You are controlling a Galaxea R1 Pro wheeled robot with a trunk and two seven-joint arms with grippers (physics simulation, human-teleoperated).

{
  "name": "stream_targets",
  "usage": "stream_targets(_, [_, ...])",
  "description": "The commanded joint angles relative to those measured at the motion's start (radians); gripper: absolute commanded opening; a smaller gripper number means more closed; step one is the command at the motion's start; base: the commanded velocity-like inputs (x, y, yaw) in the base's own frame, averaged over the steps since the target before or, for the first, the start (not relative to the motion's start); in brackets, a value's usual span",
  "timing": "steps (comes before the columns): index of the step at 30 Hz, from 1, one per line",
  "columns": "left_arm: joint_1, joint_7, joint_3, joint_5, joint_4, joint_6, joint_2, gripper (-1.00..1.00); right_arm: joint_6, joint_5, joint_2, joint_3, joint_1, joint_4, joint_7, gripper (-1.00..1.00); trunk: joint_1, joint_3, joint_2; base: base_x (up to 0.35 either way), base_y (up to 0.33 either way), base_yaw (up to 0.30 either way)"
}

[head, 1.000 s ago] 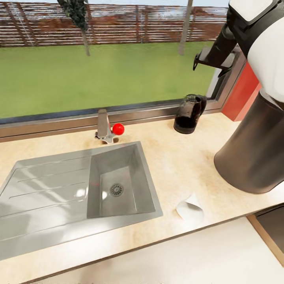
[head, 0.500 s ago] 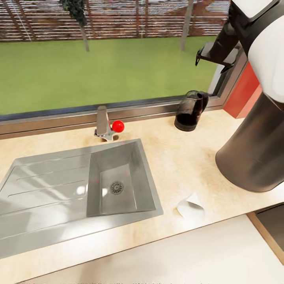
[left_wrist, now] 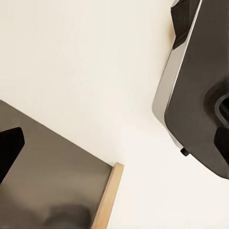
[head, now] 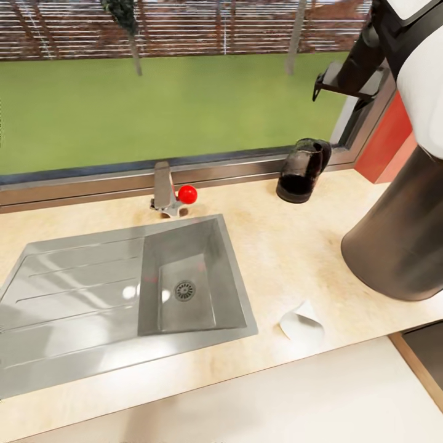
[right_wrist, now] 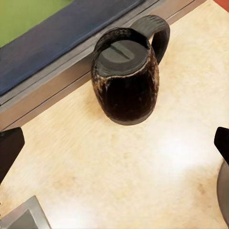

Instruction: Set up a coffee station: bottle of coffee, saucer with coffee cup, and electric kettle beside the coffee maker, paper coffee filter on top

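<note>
Below the open right gripper [right_wrist: 114, 143], the electric kettle [right_wrist: 126, 81] is standing upright by the window, handle facing away.

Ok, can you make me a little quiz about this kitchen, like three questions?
1. True or false: the kettle stands on the countertop by the window.
2. Which thing lies near the countertop's front edge? A) a paper filter B) a spoon C) a banana
3. Fill in: the red knob sits beside the ____ behind the sink.

Key: 1 true. 2 A. 3 tap.
</note>
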Motion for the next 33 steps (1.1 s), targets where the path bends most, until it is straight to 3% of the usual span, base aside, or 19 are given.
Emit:
stream_targets(1, [0.0, -0.008, 0.008, 0.001, 0.0, 0.0, 0.0, 1.0, 0.002, -0.01, 0.0, 0.001, 0.0, -0.002, -0.01, 1.0, 0.0, -0.002, -0.002, 0.0, 0.0, 0.078])
stream_targets(18, [0.001, -0.005, 0.008, 0.003, 0.001, 0.001, 0.008, 1.0, 0.002, -0.001, -0.006, 0.002, 0.0, -0.009, -0.014, 1.0, 0.0, -0.029, -0.002, 0.0, 0.0, 0.015])
stream_targets(20, [0.001, 0.005, 0.008, 0.003, 0.002, 0.002, 0.008, 1.0, 0.002, -0.001, -0.008, 0.002, 0.0, -0.009, -0.014, 1.0, 0.0, -0.032, -0.002, 0.0, 0.0, 0.0])
stream_targets(21, [0.002, 0.054, 0.008, 0.004, 0.004, 0.004, 0.008, 1.0, 0.002, -0.003, -0.024, 0.001, 0.0, -0.009, -0.008, 1.0, 0.0, -0.034, -0.002, 0.0, 0.0, 0.088])
stream_targets(22, [0.002, 0.062, 0.008, 0.004, 0.005, 0.005, 0.008, 1.0, 0.002, -0.003, -0.031, 0.001, 0.0, -0.009, -0.007, 1.0, 0.0, -0.035, -0.002, 0.0, 0.0, 0.101])
stream_targets(29, [0.01, 0.095, 0.008, 0.004, 0.006, 0.007, 0.013, 1.0, 0.002, -0.002, -0.046, 0.003, 0.0, -0.009, -0.005, 1.0, 0.0, -0.046, -0.002, 0.0, 0.0, 0.117])
stream_targets(33, [0.041, 0.106, 0.008, 0.004, 0.007, 0.007, 0.021, 1.0, 0.002, -0.002, -0.052, 0.003, 0.0, -0.009, -0.005, 1.0, 0.0, -0.053, -0.002, 0.0, 0.0, 0.124])
